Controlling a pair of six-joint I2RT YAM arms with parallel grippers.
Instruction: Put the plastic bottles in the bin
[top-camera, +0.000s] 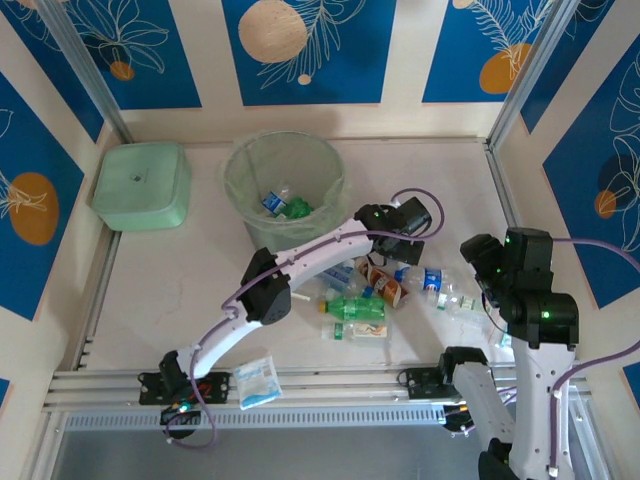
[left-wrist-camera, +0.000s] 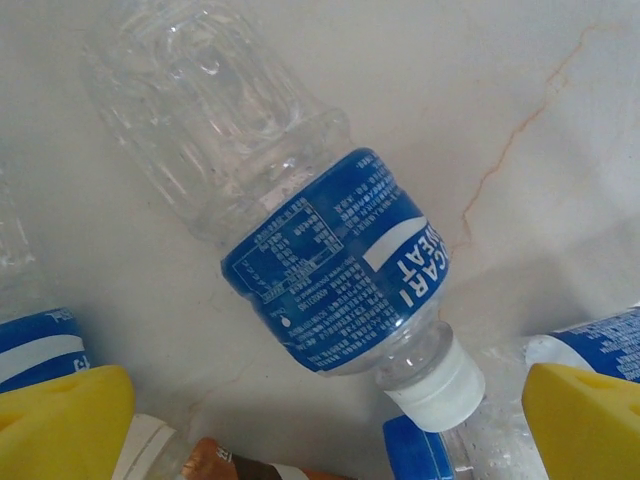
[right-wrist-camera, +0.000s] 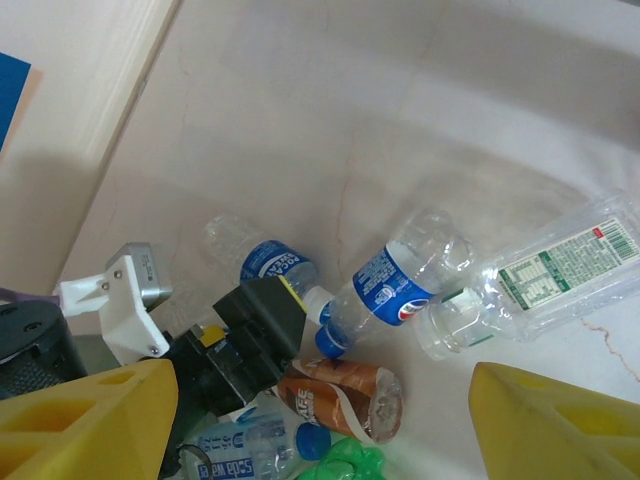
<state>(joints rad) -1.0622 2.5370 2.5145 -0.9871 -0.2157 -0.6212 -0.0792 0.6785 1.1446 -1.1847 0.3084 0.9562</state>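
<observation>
Well, left gripper (left-wrist-camera: 322, 415): jaws stood fully apart and gripped nothing, one yellow finger (left-wrist-camera: 60, 425) on each side of a blue-labelled bottle (left-wrist-camera: 340, 260) lying on the table (left-wrist-camera: 560, 120).
Right gripper (right-wrist-camera: 320, 425): jaws were wide apart and empty, held above the table near a long clear bottle (right-wrist-camera: 545, 280).
Bin (top-camera: 236, 195): stood upright at the far middle, with a few bottles (top-camera: 285, 205) at its bottom.
Loose bottles: lay clustered mid-table, among them a green one (top-camera: 355, 307) and a brown-labelled one (right-wrist-camera: 340, 395).
</observation>
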